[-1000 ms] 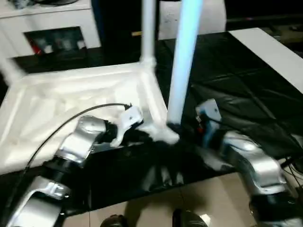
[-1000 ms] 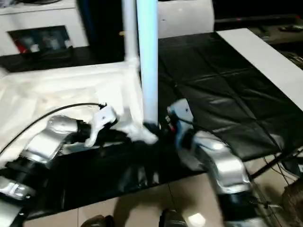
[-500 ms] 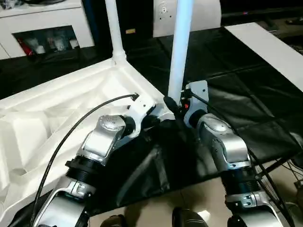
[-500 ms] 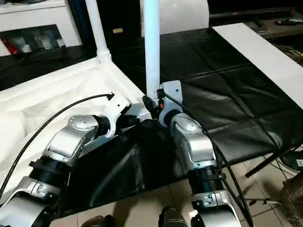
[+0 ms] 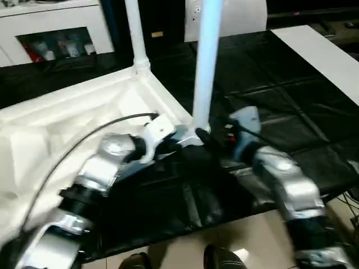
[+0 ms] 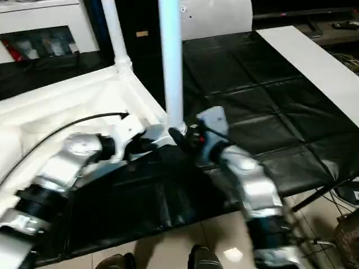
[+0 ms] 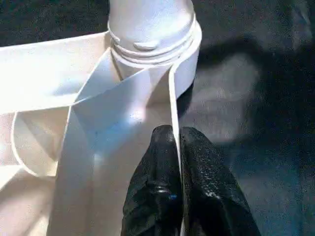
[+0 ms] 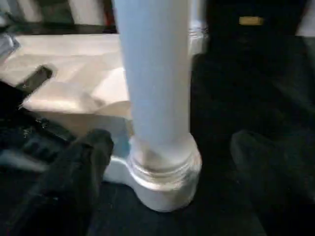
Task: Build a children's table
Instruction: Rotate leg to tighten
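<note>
Tabletop (image 5: 67, 129) lies upside down on the black-covered counter (image 5: 291, 112). Far leg (image 5: 136, 33) stands in its socket. Left gripper (image 7: 174, 147) is pinched shut on the rim by the near corner socket (image 8: 165, 179). Half a second ago the right gripper (image 8: 162, 162) sat tight against the near leg (image 5: 206, 61); now its fingers stand apart either side, off it. Leg stays upright, probably seated.

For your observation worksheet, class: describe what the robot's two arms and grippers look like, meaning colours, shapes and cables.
Both forearms, the left forearm and the right forearm, are rounded silver shells above black ribbed joints. A thin black cable arcs over the left one. White wrist housings sit at each wrist. The left gripper has black, textured, rounded fingers.
</note>
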Motion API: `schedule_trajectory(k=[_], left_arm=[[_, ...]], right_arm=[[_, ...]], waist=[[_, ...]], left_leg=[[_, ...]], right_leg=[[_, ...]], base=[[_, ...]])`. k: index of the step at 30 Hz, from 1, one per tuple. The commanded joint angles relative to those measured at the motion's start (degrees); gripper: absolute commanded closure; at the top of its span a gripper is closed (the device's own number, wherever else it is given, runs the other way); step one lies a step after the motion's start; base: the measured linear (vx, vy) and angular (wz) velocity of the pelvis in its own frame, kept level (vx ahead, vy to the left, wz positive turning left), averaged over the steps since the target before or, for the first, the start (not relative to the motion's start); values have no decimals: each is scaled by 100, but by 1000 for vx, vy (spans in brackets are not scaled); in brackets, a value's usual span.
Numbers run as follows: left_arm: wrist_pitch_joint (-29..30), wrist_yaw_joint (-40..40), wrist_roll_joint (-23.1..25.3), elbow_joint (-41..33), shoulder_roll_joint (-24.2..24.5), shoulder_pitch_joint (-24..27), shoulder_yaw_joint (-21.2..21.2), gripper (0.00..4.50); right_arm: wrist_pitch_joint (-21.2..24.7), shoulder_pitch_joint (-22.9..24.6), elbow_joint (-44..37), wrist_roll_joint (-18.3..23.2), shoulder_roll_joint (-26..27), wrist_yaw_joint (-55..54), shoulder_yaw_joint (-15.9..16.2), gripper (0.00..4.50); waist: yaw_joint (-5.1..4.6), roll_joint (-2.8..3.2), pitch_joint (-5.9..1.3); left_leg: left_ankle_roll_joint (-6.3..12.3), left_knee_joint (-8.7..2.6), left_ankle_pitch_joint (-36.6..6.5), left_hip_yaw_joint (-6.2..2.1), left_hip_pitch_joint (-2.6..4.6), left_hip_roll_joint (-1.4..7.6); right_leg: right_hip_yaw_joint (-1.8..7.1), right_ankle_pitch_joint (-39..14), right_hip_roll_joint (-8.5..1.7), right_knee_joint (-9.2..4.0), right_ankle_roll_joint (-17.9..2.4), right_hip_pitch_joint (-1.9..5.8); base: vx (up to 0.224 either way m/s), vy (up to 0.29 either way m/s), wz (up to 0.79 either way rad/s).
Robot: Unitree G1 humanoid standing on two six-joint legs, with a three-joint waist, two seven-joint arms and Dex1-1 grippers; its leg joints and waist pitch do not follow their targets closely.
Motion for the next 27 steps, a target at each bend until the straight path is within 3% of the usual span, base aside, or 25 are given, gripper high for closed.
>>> schedule_trajectory(k=[1, 3, 4, 9, 11, 14, 15, 21, 27], left_arm=[[-579, -737, 115, 163, 263, 26, -336, 450], [-708, -1004, 65, 241, 341, 2, -367, 450], [-979, -1703, -186, 393, 452, -73, -379, 450], [-1322, -2530, -322, 495, 584, -163, -580, 450], [-1531, -2795, -338, 547, 610, -201, -690, 450], [-1668, -2982, -334, 567, 594, -239, -766, 450], [-1696, -3021, -333, 579, 581, -252, -774, 450], [-1829, -3229, -356, 678, 438, -389, -790, 450], [-1890, -3296, -358, 725, 435, -406, -803, 450]], right_arm=[[-103, 77, -162, 151, -273, 610, 3, 6], [-110, 79, -159, 180, -447, 857, 51, 6], [-105, 52, -196, 299, -848, 1557, 201, 6], [40, -81, -220, 569, -1193, 2475, 414, 6], [30, -162, -158, 619, -1254, 2737, 510, 33], [6, -245, -63, 634, -1284, 3012, 651, 46], [5, -261, -48, 641, -1296, 3086, 690, 80], [58, -410, 70, 635, -1293, 3598, 1049, 112], [110, -503, 185, 653, -1244, 3705, 1111, 164]], waist=[[49, -39, -392], [67, -34, -384], [89, -38, -385], [215, -57, -407], [255, -65, -410], [306, -63, -402], [325, -74, -413], [401, -91, -428], [404, -100, -433]], left_leg=[[442, -353, -1366, 10, 76, 112], [365, -357, -1467, 18, 91, 115], [373, -353, -1471, 26, 104, 113], [466, -340, -1303, 43, 119, 148], [494, -333, -1266, 52, 117, 162], [429, -344, -1359, 60, 138, 185], [400, -340, -1362, 60, 140, 182], [352, -328, -1333, 57, 126, 183], [326, -328, -1281, 48, 108, 172]], right_leg=[[174, -1674, -189, -370, -1132, 404], [175, -1759, -198, -374, -1180, 383], [177, -1782, -200, -379, -1206, 374], [176, -1407, -208, -309, -1416, 387], [178, -1388, -221, -291, -1434, 382], [187, -1616, -243, -312, -1405, 359], [186, -1643, -245, -307, -1396, 366], [191, -1681, -254, -291, -1359, 373], [187, -1767, -258, -295, -1292, 384]], base=[[0, 0, 0], [0, 0, 0], [0, 0, 0], [0, 0, 0], [0, 0, 0], [0, 0, 0], [0, 0, 0], [0, 0, 0], [0, 0, 0]])
